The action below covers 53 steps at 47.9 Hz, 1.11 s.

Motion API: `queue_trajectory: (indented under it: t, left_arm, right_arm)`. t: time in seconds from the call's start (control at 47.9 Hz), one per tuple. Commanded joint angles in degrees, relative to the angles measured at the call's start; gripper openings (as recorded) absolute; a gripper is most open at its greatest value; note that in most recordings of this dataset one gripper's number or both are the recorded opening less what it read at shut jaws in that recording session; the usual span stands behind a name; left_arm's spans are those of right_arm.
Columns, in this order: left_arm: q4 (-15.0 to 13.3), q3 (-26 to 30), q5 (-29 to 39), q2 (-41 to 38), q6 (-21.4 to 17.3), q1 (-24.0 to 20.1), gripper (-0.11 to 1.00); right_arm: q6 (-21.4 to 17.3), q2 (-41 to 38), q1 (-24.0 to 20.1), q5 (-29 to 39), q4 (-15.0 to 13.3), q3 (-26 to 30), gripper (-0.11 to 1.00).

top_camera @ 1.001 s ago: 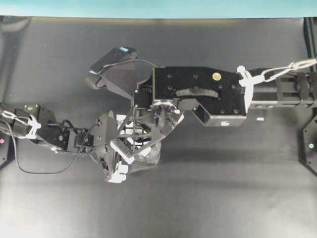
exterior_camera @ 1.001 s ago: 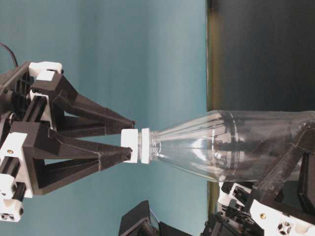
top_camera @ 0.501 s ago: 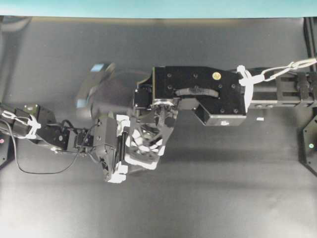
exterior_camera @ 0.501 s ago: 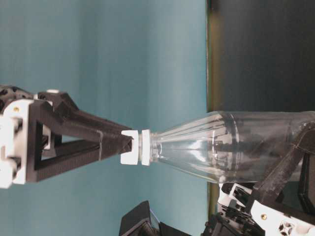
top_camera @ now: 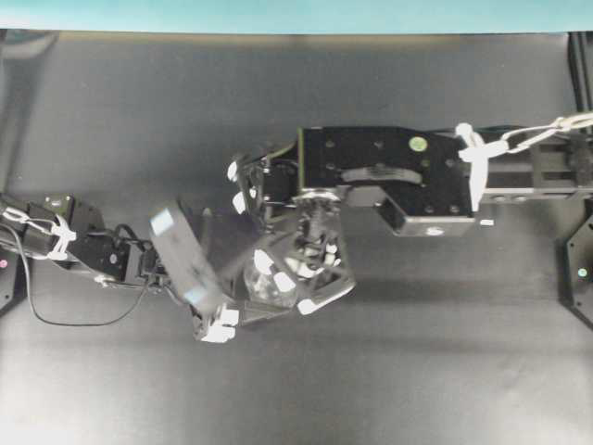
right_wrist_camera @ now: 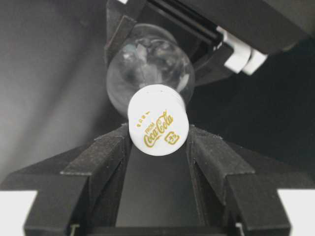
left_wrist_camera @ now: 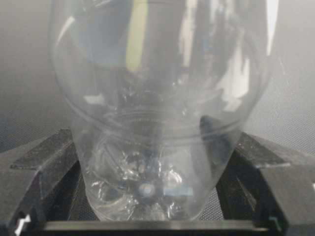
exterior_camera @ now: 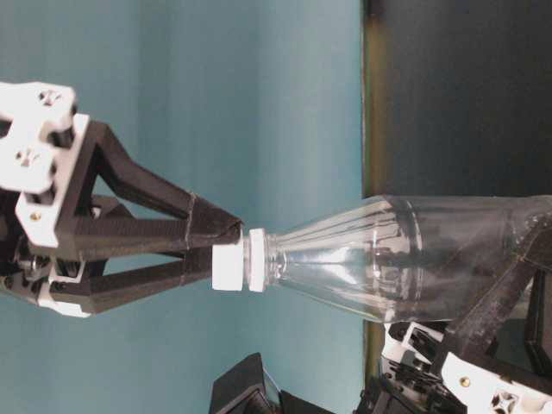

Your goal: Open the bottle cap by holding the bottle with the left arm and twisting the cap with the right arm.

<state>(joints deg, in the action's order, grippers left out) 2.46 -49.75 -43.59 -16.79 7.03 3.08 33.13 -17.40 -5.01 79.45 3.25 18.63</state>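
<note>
Right end effector (right_wrist_camera: 158, 147): fingers closed on the cap, one dark finger pressed to each side of it; in the table-level view the tips (exterior_camera: 226, 231) meet the cap from the left of the picture.
Cap (right_wrist_camera: 158, 120): white, round, gold lettering on its top, seated on the bottle's neck; a white ring sits just behind it (exterior_camera: 255, 259).
Bottle (exterior_camera: 379, 259): clear plastic, ribbed shoulders, standing upright on the desk; that view is turned sideways, so the neck points left.
Left end effector (left_wrist_camera: 147, 216): pinching the bottle's lower body, a black finger touching each side near the base.
Left arm (top_camera: 83, 246): slim, with loose cables and white ties, coming in from the left edge of the overhead view.
Right arm (top_camera: 389, 176): wide boxy link with a small dot, reaching in from the right and bent down over the bottle.
Desk (top_camera: 417, 352): dark, matte.
Backdrop (exterior_camera: 216, 95): teal wall behind the bottle.
</note>
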Motion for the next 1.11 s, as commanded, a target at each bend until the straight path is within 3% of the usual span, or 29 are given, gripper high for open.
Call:
queue_trajectory:
  t: [0.0,0.104,0.229,0.501,0.939,1.085]
  left_arm:
    - [0.2,0.2,0.1,0.2,0.3,0.2,0.81]
    - [0.2,0.2,0.1,0.1,0.4,0.3,0.81]
    - [0.2,0.3,0.1,0.1,0.4,0.4,0.81]
    - [0.2,0.3,0.1,0.1,0.5,0.4,0.81]
    - [0.2,0.0,0.2,0.1,0.6,0.4,0.81]
    - [0.2,0.2,0.2,0.0,0.6,0.5,0.81]
  right_arm:
    - [3.8,0.3,-3.0,-1.0,0.1,-1.4,0.36]
    - [6.3,1.1,-3.1,-3.8,-1.3,-3.2,0.36]
    - [6.6,2.0,-3.9,-6.0,-4.2,-5.2,0.36]
    - [5.6,3.3,-4.3,-6.7,-4.2,-7.8,0.36]
    - [0.6,4.1,-3.6,-7.6,-4.0,-7.7,0.37]
    - [-3.3,4.6,-4.1,-7.7,-4.2,-7.9,0.69]
